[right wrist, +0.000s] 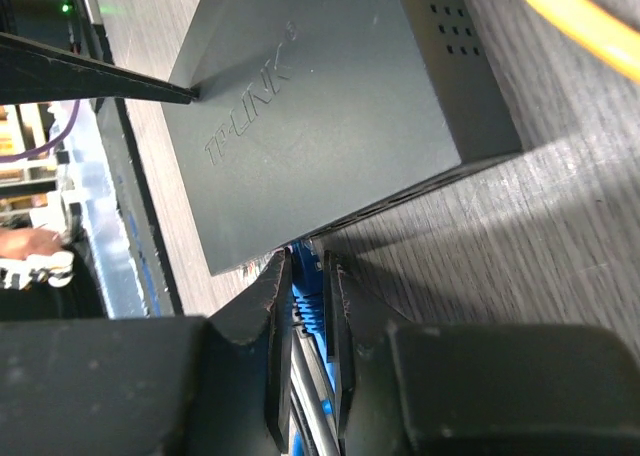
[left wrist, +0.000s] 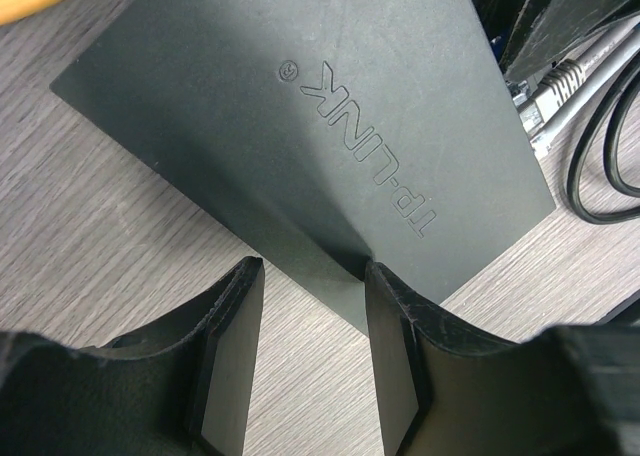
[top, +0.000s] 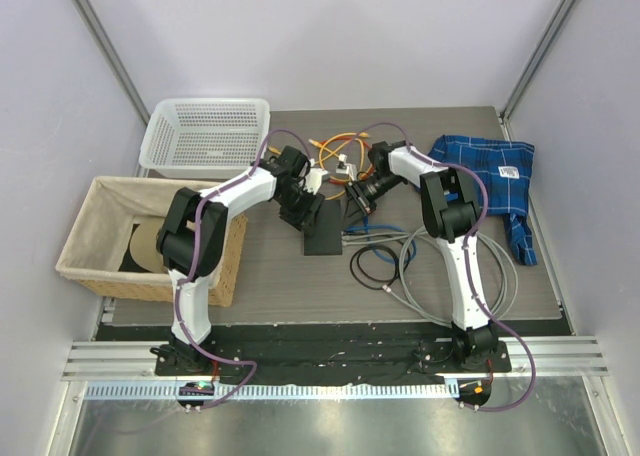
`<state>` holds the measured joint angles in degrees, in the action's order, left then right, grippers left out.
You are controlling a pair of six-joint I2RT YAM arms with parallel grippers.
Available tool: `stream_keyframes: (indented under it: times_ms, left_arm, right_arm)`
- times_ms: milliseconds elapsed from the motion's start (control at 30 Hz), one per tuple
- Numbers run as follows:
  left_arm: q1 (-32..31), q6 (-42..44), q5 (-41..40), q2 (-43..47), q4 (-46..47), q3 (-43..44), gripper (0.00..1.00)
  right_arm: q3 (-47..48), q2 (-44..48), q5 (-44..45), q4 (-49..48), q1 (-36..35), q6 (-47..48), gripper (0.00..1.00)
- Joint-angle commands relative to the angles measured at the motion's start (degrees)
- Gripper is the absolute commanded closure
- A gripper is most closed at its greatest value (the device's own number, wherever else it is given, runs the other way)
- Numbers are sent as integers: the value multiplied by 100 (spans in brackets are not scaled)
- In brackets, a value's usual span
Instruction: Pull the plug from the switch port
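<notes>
Plug [right wrist: 305, 311] sits pinched in the right gripper [right wrist: 305, 266]; pull straight back from the switch [right wrist: 320, 116] while the left gripper [left wrist: 312, 268], jaws apart, pins it to the bench [top: 270, 276].

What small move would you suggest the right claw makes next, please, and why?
Probably draw the right claw straight back, away from the switch. Its jaws look closed on the blue plug right at the port edge, and the open left claw rests one finger on the switch's top, which should steady it.
</notes>
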<state>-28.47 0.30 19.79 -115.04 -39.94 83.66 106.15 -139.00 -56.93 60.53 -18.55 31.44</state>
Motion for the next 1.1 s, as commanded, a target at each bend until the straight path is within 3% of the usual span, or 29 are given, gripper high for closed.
stream_keyframes:
  times_ms: [0,667,867,1067]
  left_arm:
    - [87,252,-705,-334,-57,-157,52]
    - [87,217,-626,-326,-40,-139,52]
    - [96,217,-626,-282,-31,-183,52]
    - [87,182,-582,-282,48,-245,52]
  right_arm:
    - [257,-496,973,864,-27,565,98]
    - [582,-303,1808,1092,-26,1197,98]
    - [1416,-66,1729,1022,105,1058,98]
    - [3155,118,1799,715,307,610,99]
